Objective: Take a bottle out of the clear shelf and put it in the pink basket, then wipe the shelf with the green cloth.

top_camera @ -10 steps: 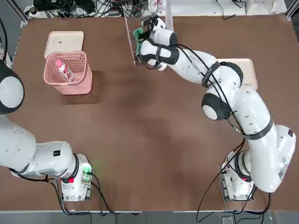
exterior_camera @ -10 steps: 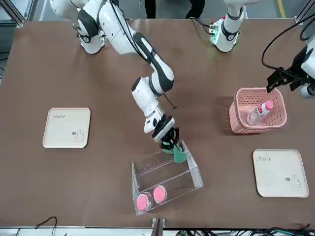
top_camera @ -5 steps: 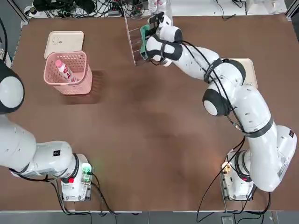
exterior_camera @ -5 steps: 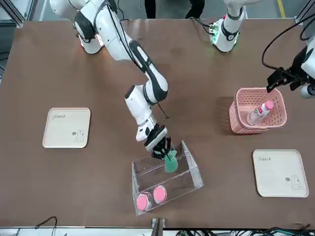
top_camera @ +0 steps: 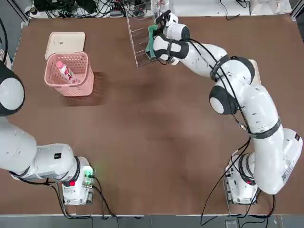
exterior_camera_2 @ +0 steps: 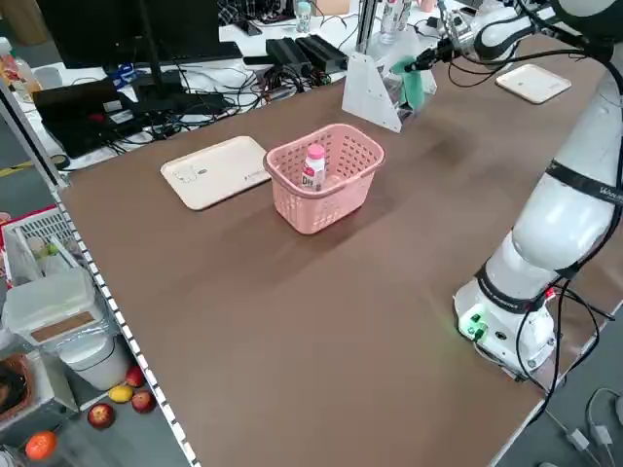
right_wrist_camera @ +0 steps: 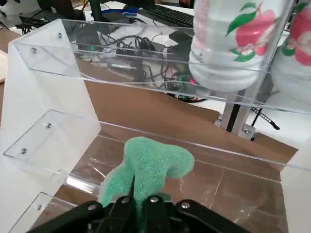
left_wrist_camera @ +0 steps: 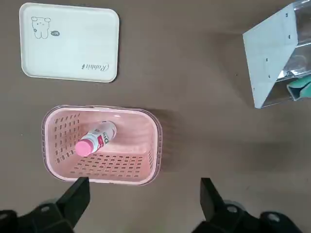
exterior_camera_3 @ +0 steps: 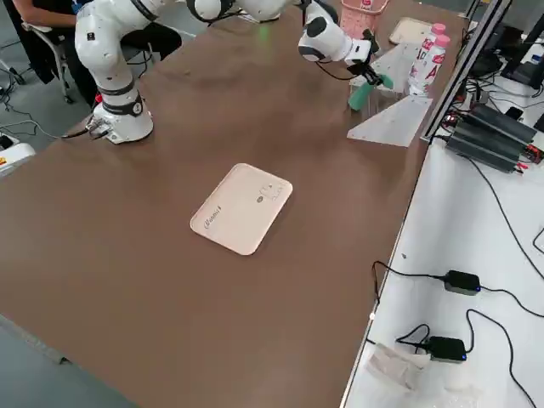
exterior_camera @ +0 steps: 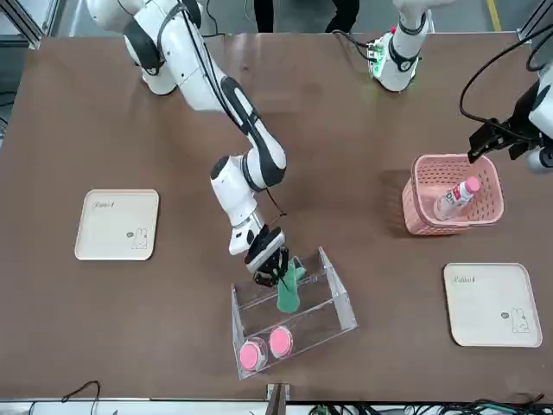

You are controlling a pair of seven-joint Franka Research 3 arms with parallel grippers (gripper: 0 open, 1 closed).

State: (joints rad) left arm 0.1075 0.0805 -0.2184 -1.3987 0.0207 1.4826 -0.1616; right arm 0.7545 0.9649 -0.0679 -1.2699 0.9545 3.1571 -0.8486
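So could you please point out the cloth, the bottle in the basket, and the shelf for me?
cloth (exterior_camera: pixel 287 294), front view, middle of the hanging fabric.
bottle (left_wrist_camera: pixel 95 139), left wrist view, on its labelled body.
shelf (exterior_camera: pixel 342 304), front view, clear side wall.

Two cream trays (top_camera: pixel 65 41) (exterior_camera: pixel 117 224) on a brown table (top_camera: pixel 152 142); two pink-capped bottles (exterior_camera: pixel 252 354) (exterior_camera: pixel 281 342) side by side.

Green cloth (top_camera: pixel 151 36) inside clear shelf (top_camera: pixel 137 38)
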